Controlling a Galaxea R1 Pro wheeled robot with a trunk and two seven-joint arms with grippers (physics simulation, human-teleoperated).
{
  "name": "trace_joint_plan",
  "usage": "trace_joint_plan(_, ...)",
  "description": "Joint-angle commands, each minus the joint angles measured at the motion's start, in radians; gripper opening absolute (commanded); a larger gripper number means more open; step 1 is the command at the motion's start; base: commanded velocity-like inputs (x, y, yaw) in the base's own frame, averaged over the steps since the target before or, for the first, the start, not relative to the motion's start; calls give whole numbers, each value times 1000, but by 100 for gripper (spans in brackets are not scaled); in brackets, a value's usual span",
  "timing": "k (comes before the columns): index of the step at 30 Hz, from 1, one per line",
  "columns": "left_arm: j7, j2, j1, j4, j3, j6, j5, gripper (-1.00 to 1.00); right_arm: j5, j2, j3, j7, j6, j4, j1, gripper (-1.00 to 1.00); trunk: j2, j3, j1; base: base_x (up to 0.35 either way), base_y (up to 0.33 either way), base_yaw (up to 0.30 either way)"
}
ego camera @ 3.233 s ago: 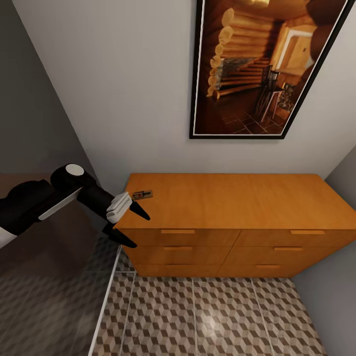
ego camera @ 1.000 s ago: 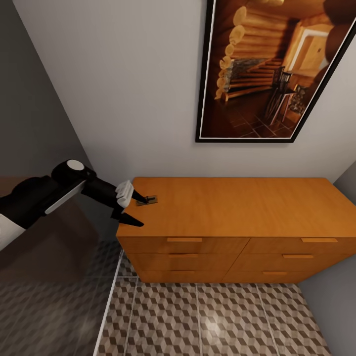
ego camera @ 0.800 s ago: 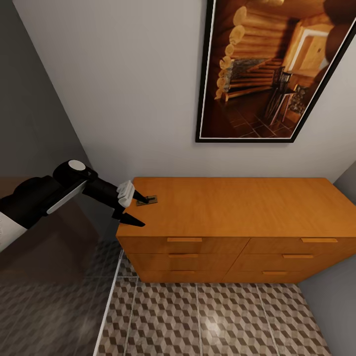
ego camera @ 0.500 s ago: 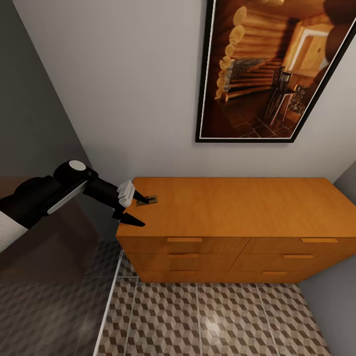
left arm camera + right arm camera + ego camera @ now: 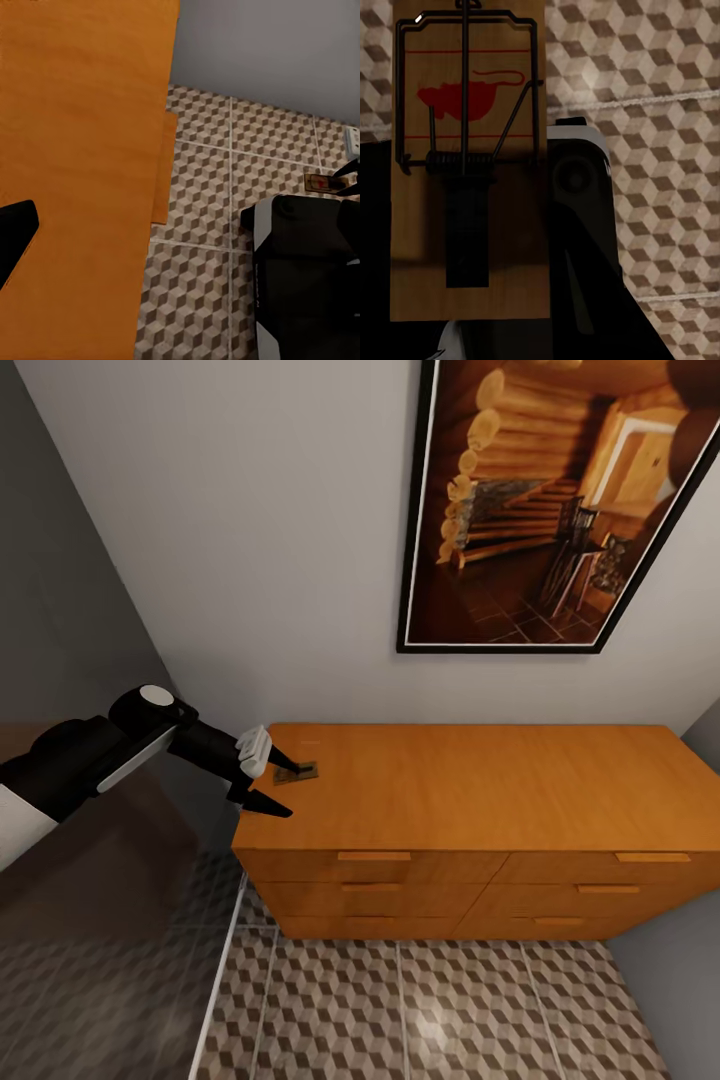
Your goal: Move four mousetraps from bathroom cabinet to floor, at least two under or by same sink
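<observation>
Above the cabinet's (image 5: 470,780) front edge, near its left end, my left gripper (image 5: 276,785) stands spread wide, neither finger touching a mousetrap (image 5: 297,772) lying flat on top. Over the last second it has barely shifted, so the pick looks unfinished. My right gripper (image 5: 472,300) is clamped on another mousetrap (image 5: 467,161) above the bathroom floor (image 5: 660,97).

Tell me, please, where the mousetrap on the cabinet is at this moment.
In the head view the mousetrap lies on the cabinet top near its left end, close to the back wall, with the open left pincer still short of it.
</observation>
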Motion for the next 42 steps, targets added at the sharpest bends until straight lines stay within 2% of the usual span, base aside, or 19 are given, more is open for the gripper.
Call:
trace_joint_plan(1, 1, 1, -2, 0, -4, 10, 9, 100, -12, 0, 9, 2, -4, 1, -1, -100, -2, -2, 1, 55, 0, 0)
trace_joint_plan(6, 1, 1, -2, 0, -4, 10, 9, 100, -10, -4, 9, 2, -27, 2, -1, -100, -2, -2, 1, 17, 0, 0)
trace_joint_plan(10, 1, 1, -2, 0, -4, 10, 9, 100, -8, -20, 10, 2, -51, 8, 3, -100, -2, -2, 1, 2, 0, 0)
trace_joint_plan(14, 1, 2, -2, 0, -4, 10, 9, 100, -8, -36, 10, 1, -57, 9, 45, -100, -2, -2, 1, 0, 0, 0)
trace_joint_plan(20, 1, 1, -2, 0, -4, 10, 9, 100, -9, -40, 10, -2, -45, 10, 87, -100, -2, -2, 1, 0, 0, 0)
trace_joint_plan(24, 1, 1, -2, -1, -4, 10, 9, 100, -10, -38, 10, -3, 38, 10, 117, -100, -2, -2, 1, 0, 0, 0)
trace_joint_plan(27, 1, 1, -2, -1, -4, 11, 9, 100, -10, -40, 10, -2, 183, 10, 130, -100, -2, -2, 1, 0, 0, 0)
trace_joint_plan(30, 1, 0, -2, -2, -4, 11, 9, 100, -10, -43, 7, -5, 256, 7, 133, -100, -2, -2, 1, 0, 0, 0)
trace_joint_plan(42, 1, -8, -2, -7, -2, 11, 9, 100, -10, -42, 9, 1, 282, 4, 134, -100, -2, -2, 1, 0, 0, 0)
